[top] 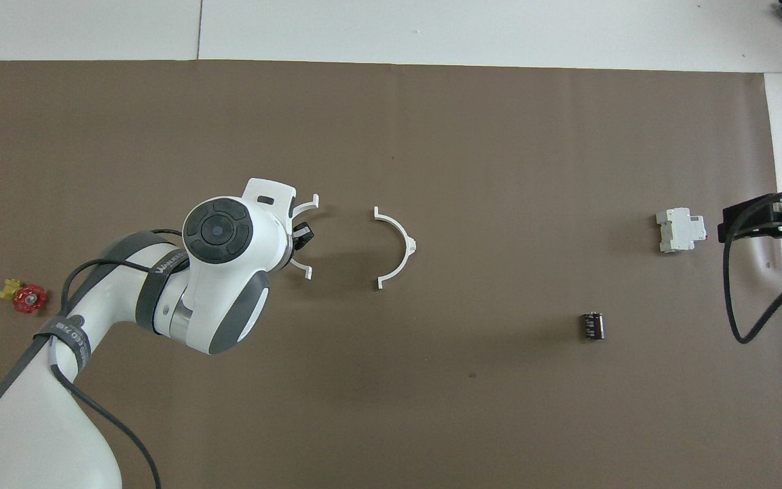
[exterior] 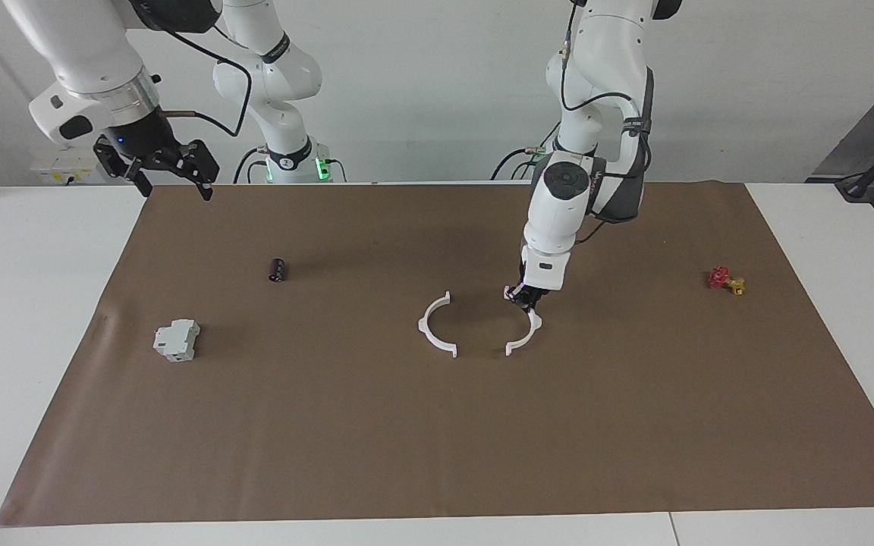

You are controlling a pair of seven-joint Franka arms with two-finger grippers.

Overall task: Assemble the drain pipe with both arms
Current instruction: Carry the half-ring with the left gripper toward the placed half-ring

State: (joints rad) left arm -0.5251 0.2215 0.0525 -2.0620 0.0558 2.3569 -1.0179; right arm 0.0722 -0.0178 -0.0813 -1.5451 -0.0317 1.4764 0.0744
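The drain pipe is in two thin white half-rings. One half-ring (exterior: pixel 423 326) (top: pixel 406 244) lies flat in the middle of the brown mat. My left gripper (exterior: pixel 528 298) (top: pixel 303 233) is shut on the other half-ring (exterior: pixel 536 326) (top: pixel 304 271), low over the mat, beside the lying one toward the left arm's end. Their open sides face each other with a small gap between the end tabs. The left wrist hides part of the held piece in the overhead view. My right gripper (exterior: pixel 176 188) hangs open and empty over the mat's corner at the right arm's end.
A grey-white boxy block (exterior: pixel 177 339) (top: pixel 679 229) and a small black cylinder (exterior: pixel 277 269) (top: pixel 592 325) lie toward the right arm's end. A small red and gold valve (exterior: pixel 725 280) (top: pixel 23 297) lies toward the left arm's end. The brown mat (exterior: pixel 437 440) covers the white table.
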